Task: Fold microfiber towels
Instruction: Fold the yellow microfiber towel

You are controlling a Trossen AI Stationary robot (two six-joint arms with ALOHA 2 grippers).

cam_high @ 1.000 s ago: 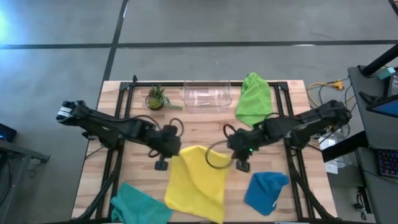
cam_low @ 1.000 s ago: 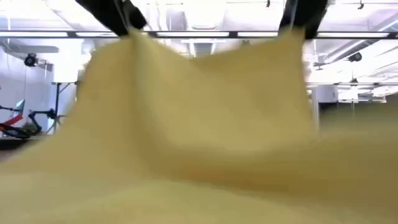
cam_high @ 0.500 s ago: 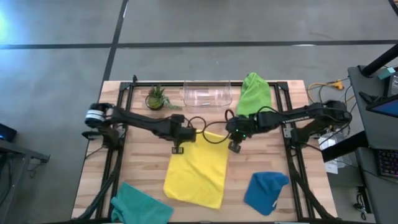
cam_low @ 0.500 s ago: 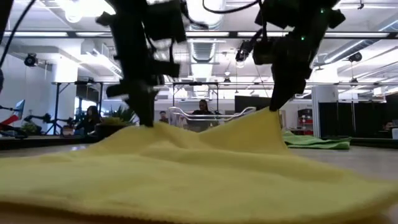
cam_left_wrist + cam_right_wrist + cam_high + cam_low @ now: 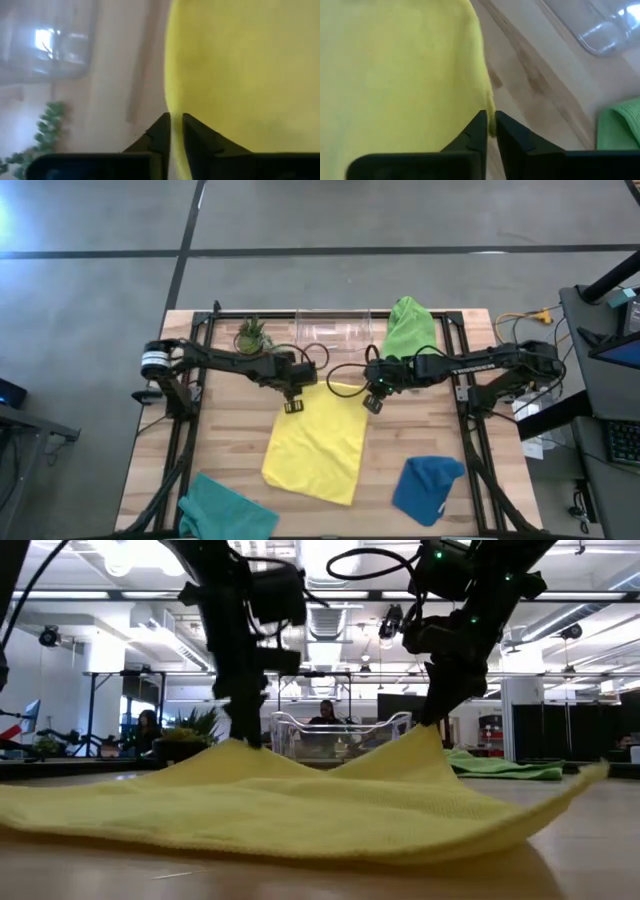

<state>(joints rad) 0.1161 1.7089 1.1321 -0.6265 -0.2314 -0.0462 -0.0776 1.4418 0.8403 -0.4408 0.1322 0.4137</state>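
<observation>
Lying spread across the middle of the bench point(image 5: 220, 440), the yellow towel point(image 5: 318, 445) forms a rough rectangle, slightly skewed, its surface plain and softly napped. Its near edge rests on the wood except at the near-right corner, which curls up; its two far corners are lifted off the bench, so in the low view the cloth rises into two small peaks with a shallow sag between them.

- Left gripper point(image 5: 291, 404): positioned at the far-left corner of the yellow towel. The fingers point(image 5: 161, 131) stand nearly together, with the cloth's edge running into the narrow slit between them — clamped on that corner.
- Right gripper point(image 5: 369, 403): positioned at the far-right corner. The fingers point(image 5: 478, 131) are likewise almost closed, pinching the hem of the yellow towel.

Remaining cloths:
- Lime green towel point(image 5: 408, 338): crumpled in a loose heap at the far right of the bench, just beside the clear plastic bin point(image 5: 330, 330).
- Blue towel point(image 5: 428, 487): bunched at the near right, apart from the yellow towel.
- Teal towel point(image 5: 226, 508): rumpled at the near-left edge, partly cut off by the frame.

A small potted plant point(image 5: 251, 335) stands at the far side, left of the bin. In the low view, people show in the room beyond the bench, too small to detail.
</observation>
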